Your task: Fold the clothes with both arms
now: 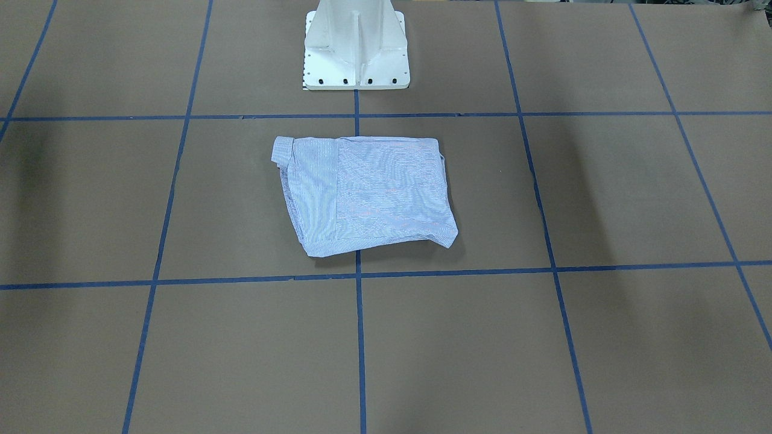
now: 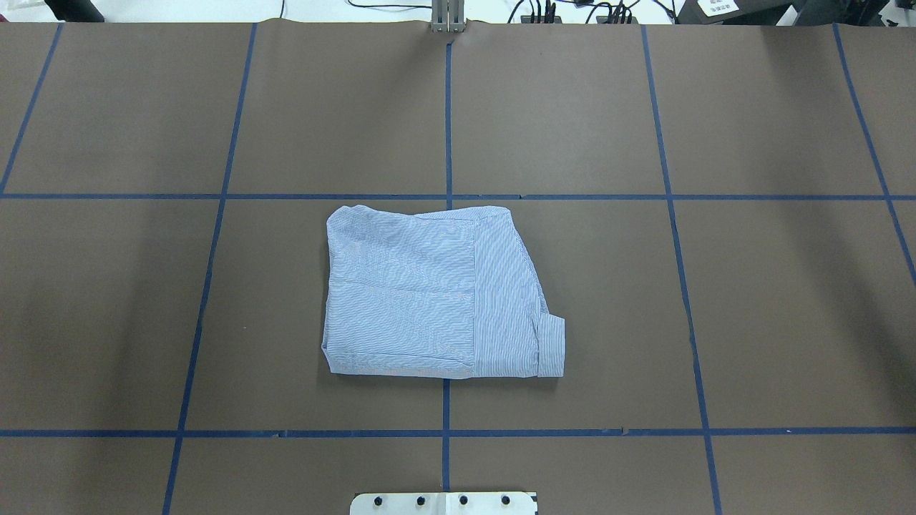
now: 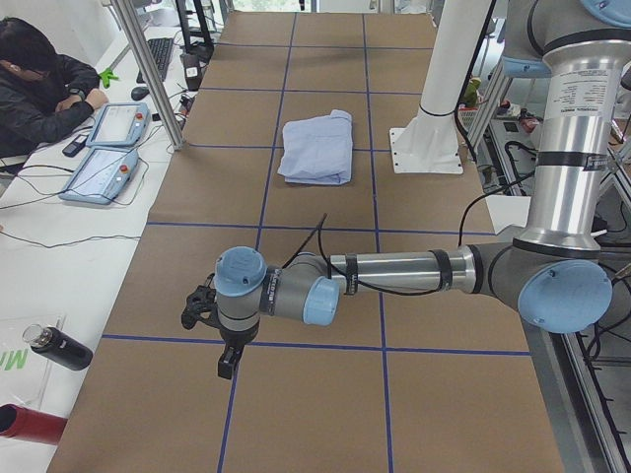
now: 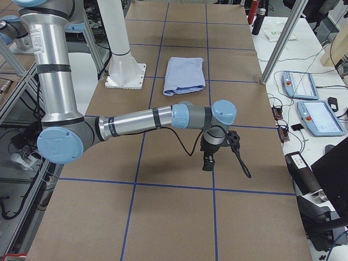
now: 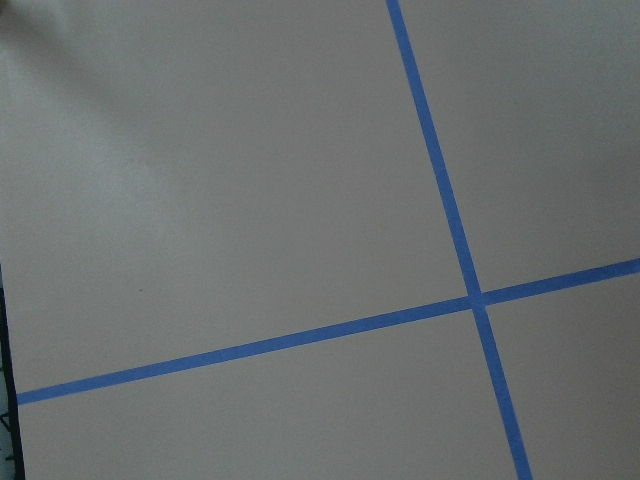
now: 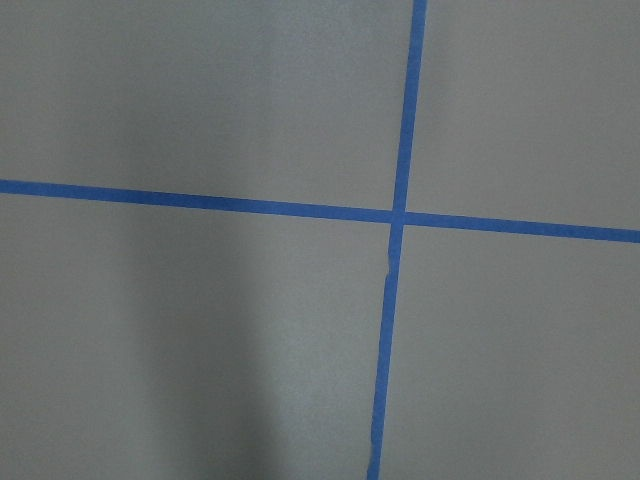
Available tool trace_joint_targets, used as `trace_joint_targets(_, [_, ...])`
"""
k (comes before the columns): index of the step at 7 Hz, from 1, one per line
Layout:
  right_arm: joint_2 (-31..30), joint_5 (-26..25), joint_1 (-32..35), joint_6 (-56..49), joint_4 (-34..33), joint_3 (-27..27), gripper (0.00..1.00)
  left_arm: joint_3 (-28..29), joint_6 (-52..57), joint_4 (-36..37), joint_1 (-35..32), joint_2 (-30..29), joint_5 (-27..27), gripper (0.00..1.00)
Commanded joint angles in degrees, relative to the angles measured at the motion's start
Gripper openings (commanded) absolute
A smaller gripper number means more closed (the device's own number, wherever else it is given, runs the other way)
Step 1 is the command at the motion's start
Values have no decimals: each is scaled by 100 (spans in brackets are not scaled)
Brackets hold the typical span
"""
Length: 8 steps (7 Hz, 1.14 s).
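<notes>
Protruding from the shirt [image 2: 422, 293], the cuff [image 2: 551, 347] could be snagged loose; whether left tool [image 3: 226, 365] or right tool [image 4: 207, 163] is spread cannot be told.

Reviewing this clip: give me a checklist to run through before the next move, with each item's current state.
1. Shirt folded compact and lying flat at the middle of the table: ok.
2. No loose parts: not ok, a cuff sticks out at the corner nearest the robot's right.
3. Arms clear of the shirt: ok, the left arm and the right arm reach out over bare table at opposite ends.
4. Left gripper and right gripper open or shut: cannot tell, they show only in the side views.
5. Person clear of the arms: ok, seated at the side desk.
</notes>
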Motion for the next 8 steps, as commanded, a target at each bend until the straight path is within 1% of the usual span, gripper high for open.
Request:
trace_joint_targets(1, [-154,414,98,11,0,-2,100,-515,-81,927,-1,-21,8,100])
trace_joint_targets(2, [-207,415,98,11,0,-10,100,-762,-543,1331,25,-12,-18,100])
trace_joint_targets(4, [-321,415,98,2,9,-2,100,-765,-601,1396,25,32,-62,100])
trace_joint_targets(5, [-566,406,98,-7,166,198,100,-773,-609,1396,25,32,-71,100])
trace_joint_targets(6, [-794,388,98,19,681,139,100,-782,-609,1396,34,32,-71,100])
trace_joint_targets(7, [-936,362,107,11,895,122,100,-782,-609,1396,25,32,-71,100])
trace_joint_targets(8, [-937,336,203,2,914,0,100,-782,-609,1396,34,32,-62,100])
